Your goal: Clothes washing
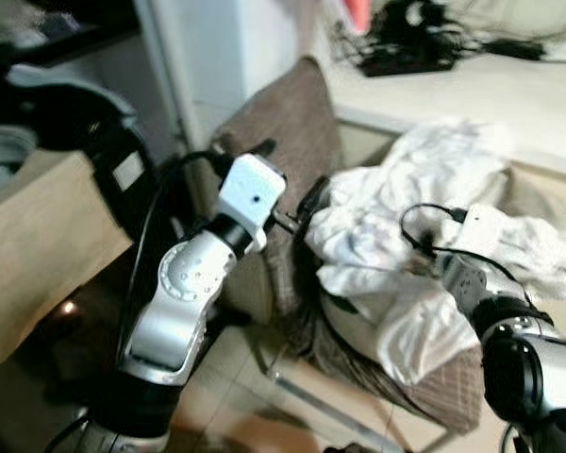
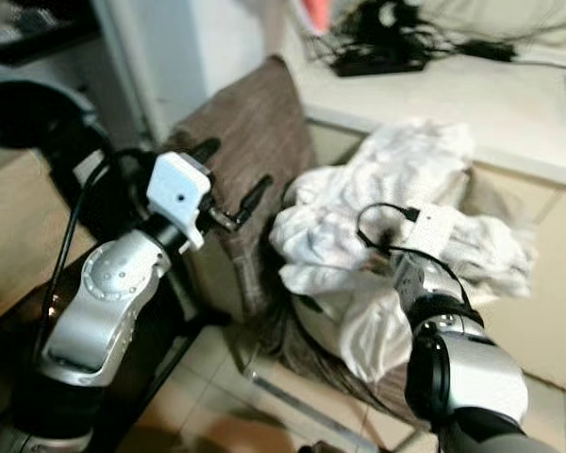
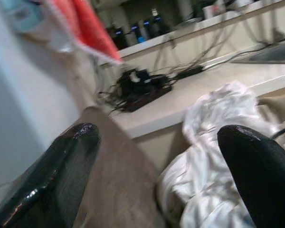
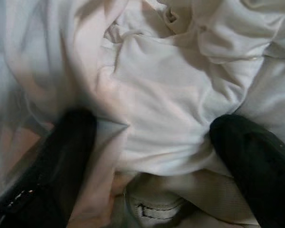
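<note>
- A heap of white clothes is seen piled on a chair with a brown fabric cover, which stands against a pale counter at the far right.
- The right gripper is pressed down into the heap; its two black fingers are spread wide with a fold of white cloth bulging between them, and nothing is clamped yet.
- The left gripper is held up at the left edge of the heap, just beside the chair's tall brown backrest — its fingers are parted and bare.
- A tangle of black cables is seen on the far part of the counter, well apart from both grippers.
- The step in hand is judged to be the taking of a garment out of the heap.
- Risk, as judged: the garments are tangled, so several could be dragged up together and dropped on the floor.
- A thin fold could slip from the fingers if they are closed too shallowly.
- The chair could be snagged or tipped — the left fingers are close to its backrest.
</note>
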`<state>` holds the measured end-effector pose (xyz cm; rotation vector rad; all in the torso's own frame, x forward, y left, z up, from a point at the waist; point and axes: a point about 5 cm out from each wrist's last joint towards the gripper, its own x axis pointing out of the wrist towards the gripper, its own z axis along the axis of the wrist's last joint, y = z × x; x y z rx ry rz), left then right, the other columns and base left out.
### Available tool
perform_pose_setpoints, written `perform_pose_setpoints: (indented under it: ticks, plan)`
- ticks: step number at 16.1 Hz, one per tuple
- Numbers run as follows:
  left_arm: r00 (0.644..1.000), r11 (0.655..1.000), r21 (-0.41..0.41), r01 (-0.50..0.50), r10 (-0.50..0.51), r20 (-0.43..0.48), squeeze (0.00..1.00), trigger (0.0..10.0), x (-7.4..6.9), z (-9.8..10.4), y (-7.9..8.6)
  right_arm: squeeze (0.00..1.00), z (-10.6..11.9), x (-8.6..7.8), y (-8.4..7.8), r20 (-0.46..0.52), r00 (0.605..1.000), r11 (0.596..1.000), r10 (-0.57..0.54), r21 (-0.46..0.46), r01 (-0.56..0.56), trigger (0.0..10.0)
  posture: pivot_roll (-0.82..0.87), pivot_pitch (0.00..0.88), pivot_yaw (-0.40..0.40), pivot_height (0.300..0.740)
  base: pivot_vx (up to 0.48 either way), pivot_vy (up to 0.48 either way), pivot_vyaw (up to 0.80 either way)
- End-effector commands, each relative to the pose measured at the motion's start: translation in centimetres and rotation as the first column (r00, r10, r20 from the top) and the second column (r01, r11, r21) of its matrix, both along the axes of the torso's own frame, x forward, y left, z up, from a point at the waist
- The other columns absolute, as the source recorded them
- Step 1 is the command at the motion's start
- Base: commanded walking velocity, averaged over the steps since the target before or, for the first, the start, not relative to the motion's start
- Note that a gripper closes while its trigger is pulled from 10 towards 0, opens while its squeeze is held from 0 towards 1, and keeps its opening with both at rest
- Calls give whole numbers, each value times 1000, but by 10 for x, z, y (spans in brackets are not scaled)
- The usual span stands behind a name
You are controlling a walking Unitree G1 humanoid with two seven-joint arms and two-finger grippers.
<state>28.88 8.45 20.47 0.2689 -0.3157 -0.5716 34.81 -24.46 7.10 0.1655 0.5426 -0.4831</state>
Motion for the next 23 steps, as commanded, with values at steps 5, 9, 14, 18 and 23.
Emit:
perform_pose_setpoints:
  ticks: [5,9,14,18,23]
  plan:
    - [1000,1000,2,-26,26,1,0,10000,-2,3,3,0,-4,-5,-9,-30,999,995,32,-98,-35,0,71,33,-13,740,0,0,0]
    - [999,999,9,-39,39,3,0,10000,-2,3,4,0,-5,0,8,-11,995,990,100,-96,-100,0,77,29,-15,740,0,0,0]
    - [998,998,21,-64,64,20,0,10000,-2,4,5,0,-11,-1,21,-19,985,981,172,-91,-173,0,95,27,-33,740,0,0,0]
    - [996,996,17,-86,86,2,0,10000,-4,-2,5,0,-1,7,30,31,964,954,264,-158,-256,0,107,21,-32,740,0,0,0]
    - [996,996,24,-87,87,-1,0,10000,-1,-4,4,0,-12,1,33,6,963,955,269,-130,-266,0,97,9,-39,740,0,0,0]
